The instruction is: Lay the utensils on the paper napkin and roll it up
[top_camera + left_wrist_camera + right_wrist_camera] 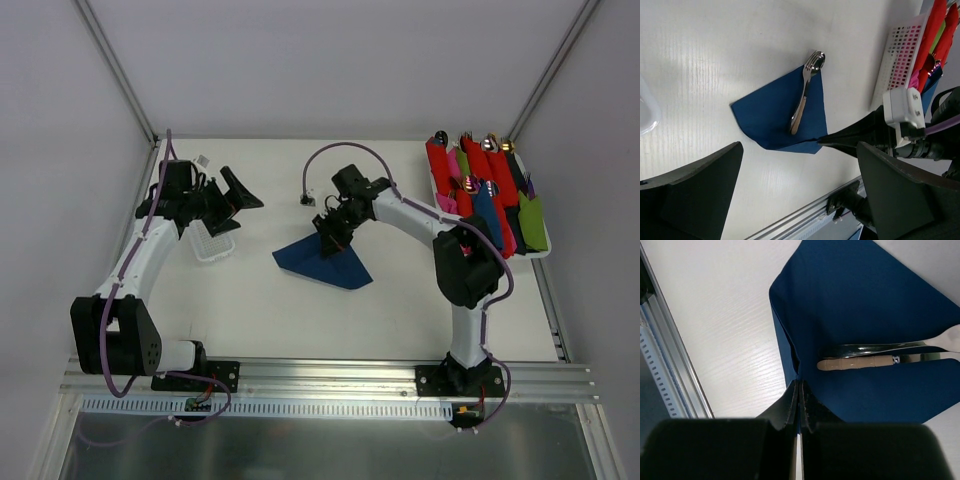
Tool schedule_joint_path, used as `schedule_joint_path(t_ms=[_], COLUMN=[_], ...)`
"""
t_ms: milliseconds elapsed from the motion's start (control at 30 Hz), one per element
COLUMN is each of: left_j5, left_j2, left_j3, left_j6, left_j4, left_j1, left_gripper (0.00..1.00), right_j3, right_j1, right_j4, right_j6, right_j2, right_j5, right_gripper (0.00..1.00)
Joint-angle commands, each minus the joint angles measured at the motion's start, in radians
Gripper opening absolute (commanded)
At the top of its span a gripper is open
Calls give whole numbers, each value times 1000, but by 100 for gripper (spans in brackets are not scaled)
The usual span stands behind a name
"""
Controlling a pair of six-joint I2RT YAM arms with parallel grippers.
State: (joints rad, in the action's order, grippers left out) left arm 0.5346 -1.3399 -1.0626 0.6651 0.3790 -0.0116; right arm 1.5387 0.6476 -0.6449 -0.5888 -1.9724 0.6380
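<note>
top view: the paper napkin [325, 265] lies unrolled near the middle of the tabletop [250, 310]. the right fingers [330, 238] are closed on its near edge, and the arm hides the utensils from here. the left fingers [240, 190] are spread wide and hold nothing, well apart from the napkin and just beyond a small white basket [212, 242]. they probably sit out there to leave the right arm room. a tray of coloured rolls [490, 200] sits at the far right.

left wrist view: between the spread left fingers [700, 190] the napkin [775, 112] shows as a flat blue sheet. the utensils [805, 90] lie together on it near one side, heads poking just past its edge. the right fingers [826, 139] nip the sheet's margin at the handle end. the white tray [900, 55] stands beyond.

right wrist view: the right fingers [799, 390] are shut on the napkin [865, 300], and the pinched margin stands up in a crease. the utensils [855, 363] lie side by side just beyond that crease, the tan handle nearest.

the placing step looks done. the pinch so close to the handles seems meant to fold the paper over them and start the roll, which has not begun.
</note>
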Motion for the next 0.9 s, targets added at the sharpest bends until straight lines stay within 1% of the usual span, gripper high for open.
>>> schedule_joint_path(t_ms=[0,167,300,333,467,500,567,600,700,733,833,867], left_j5=[21,25,36,39,44,45,45,51,60,64,85,87], left_j2=[50,44,24,16,-24,-42,-57,-73,-105,-116,-162,-176], left_j3=[30,49,33,30,13,18,24,33,47,50,55,55], left_j6=[-50,-67,-111,-119,-145,-148,-148,-147,-139,-136,-128,-128], left_j4=[-23,-35,-48,-49,-55,-63,-74,-80,-103,-114,-133,-141], left_j1=[-2,-28,-79,-106,-168,-177,-200,-208,-229,-234,-249,-254], left_gripper=[99,99,99,98,88,82,76,70,58,50,39,37], right_j3=[57,90,115,121,143,147,162,169,185,189,190,190], right_j1=[-25,-62,-78,-81,-89,-91,-95,-97,-101,-103,-106,-109], right_j4=[-44,-45,-47,-50,-48,-48,-50,-48,-48,-48,-47,-47], right_j6=[-23,-11,-2,-2,-2,-2,-2,-2,4,6,10,14], right_j2=[-22,-59,-82,-86,-109,-120,-131,-137,-157,-163,-169,-171], right_j5=[58,72,75,75,68,65,60,52,49,48,42,40], right_gripper=[0,0,0,0,0,0,0,0,0,0,0,0])
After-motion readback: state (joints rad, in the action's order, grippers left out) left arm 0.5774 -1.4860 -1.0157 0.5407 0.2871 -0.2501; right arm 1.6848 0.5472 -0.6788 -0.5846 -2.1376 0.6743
